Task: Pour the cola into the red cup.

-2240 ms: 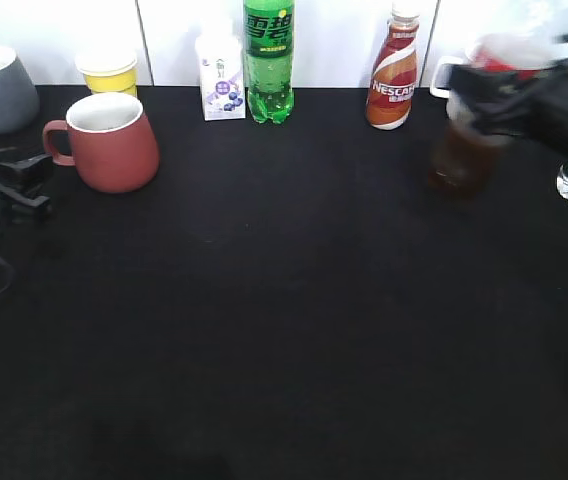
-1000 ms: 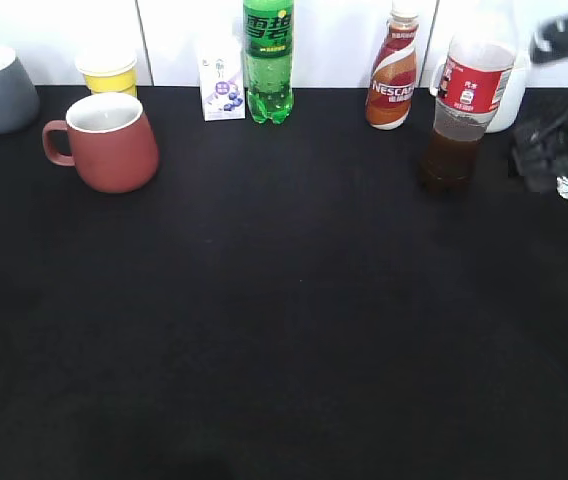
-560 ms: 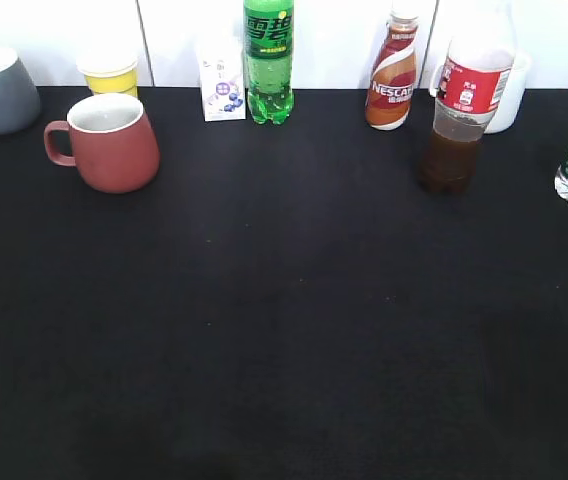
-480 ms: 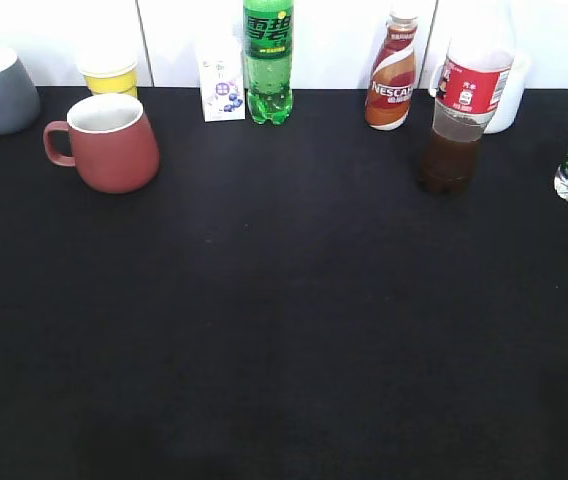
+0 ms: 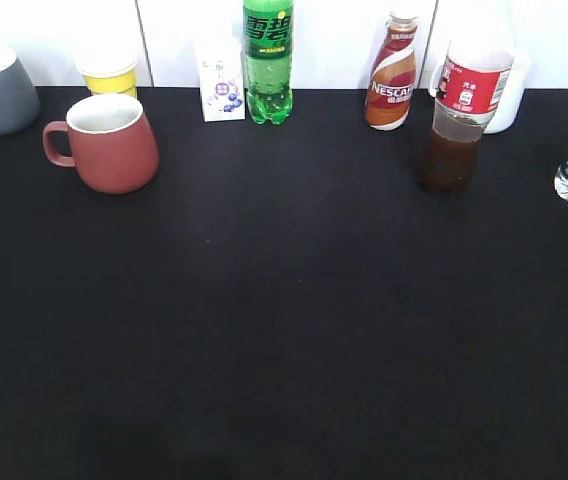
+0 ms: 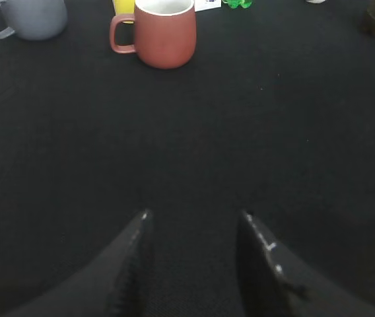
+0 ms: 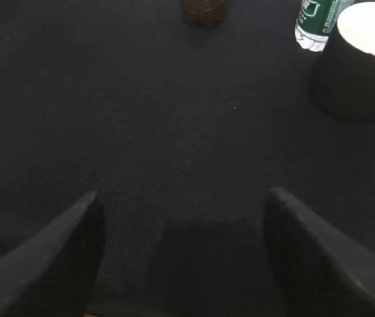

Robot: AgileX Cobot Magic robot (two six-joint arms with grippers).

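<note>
The clear red-labelled cola bottle (image 5: 461,110) stood far right, the brick-red ceramic mug (image 5: 106,142) far left, well apart. Left gripper (image 6: 197,218) and right gripper (image 7: 182,197) were spread, empty. Whether pouring had occurred was indeterminable.

Left pincer (image 6: 194,214): two matte black tapered fingers with small pale specks near the tips. Right pincer (image 7: 182,193): two broader plain black fingers.
</note>
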